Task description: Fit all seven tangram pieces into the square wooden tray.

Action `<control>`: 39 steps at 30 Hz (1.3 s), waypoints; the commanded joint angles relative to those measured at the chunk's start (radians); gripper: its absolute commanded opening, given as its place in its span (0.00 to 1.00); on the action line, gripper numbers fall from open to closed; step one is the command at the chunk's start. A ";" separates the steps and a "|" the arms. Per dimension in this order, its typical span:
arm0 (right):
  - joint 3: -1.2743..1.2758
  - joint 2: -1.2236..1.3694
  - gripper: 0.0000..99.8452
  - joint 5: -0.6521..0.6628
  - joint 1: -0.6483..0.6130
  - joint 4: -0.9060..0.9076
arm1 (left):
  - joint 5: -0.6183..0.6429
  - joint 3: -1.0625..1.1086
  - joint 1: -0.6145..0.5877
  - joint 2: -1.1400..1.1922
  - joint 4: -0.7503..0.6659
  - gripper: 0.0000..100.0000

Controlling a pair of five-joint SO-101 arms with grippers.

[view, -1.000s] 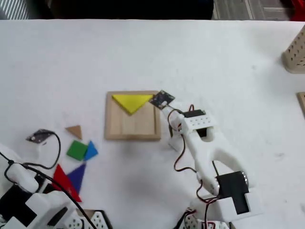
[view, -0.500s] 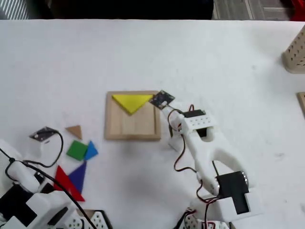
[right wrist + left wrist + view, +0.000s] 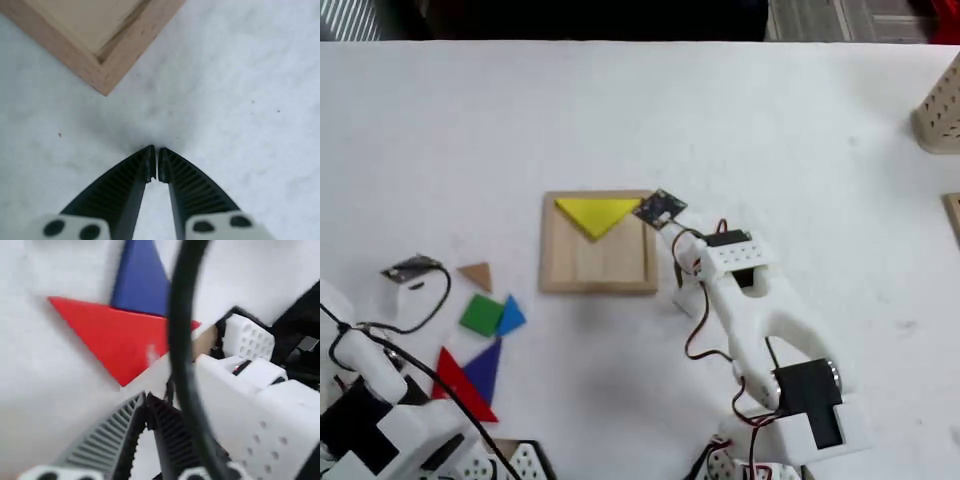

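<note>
The right gripper (image 3: 155, 156) points down at the white table (image 3: 740, 120). Its two ribbed fingers (image 3: 125, 192) are pressed together with nothing between them. Just ahead of the fingertips, across a strip of bare table, lies one corner of the square wooden tray (image 3: 107, 67). In the high view the right arm (image 3: 760, 320) stands beside that corner. The yellow triangle (image 3: 595, 213) sits inside the tray against the rim farthest from these fingers, its long edge along that rim and its point toward the tray's middle.

The left gripper (image 3: 148, 405) also has its fingers (image 3: 117, 435) together and holds nothing. Just beyond the tips lies the red triangle (image 3: 120, 342), flat on the table with one corner turned toward them. Behind it, farther from the fingers, is the dark blue triangle (image 3: 142, 280). The red piece meets its wide end, but the view does not settle whether it overlaps or only touches. A black cable (image 3: 182, 340) hangs close beside the fingers and crosses in front of both pieces.

In the high view the left arm (image 3: 370, 400) stands next to this pair. Farther out from its fingers are the green square (image 3: 481, 314) and the light blue triangle (image 3: 511, 315), touching side by side. Beyond them the tan triangle (image 3: 476, 274) lies just apart from the square. These five loose pieces lie on the table between the left fingers and the tray, none of them touching it.
</note>
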 commanded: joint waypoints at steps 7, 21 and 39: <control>0.003 -0.022 0.02 0.011 -0.015 0.022 | -0.189 0.336 0.082 -0.470 -0.146 0.02; 0.003 -0.022 0.02 0.011 -0.015 0.022 | -0.020 0.568 0.245 -0.604 -0.348 0.02; 0.005 -0.022 0.02 0.011 -0.015 0.022 | 0.037 0.311 0.127 -0.209 -0.489 0.02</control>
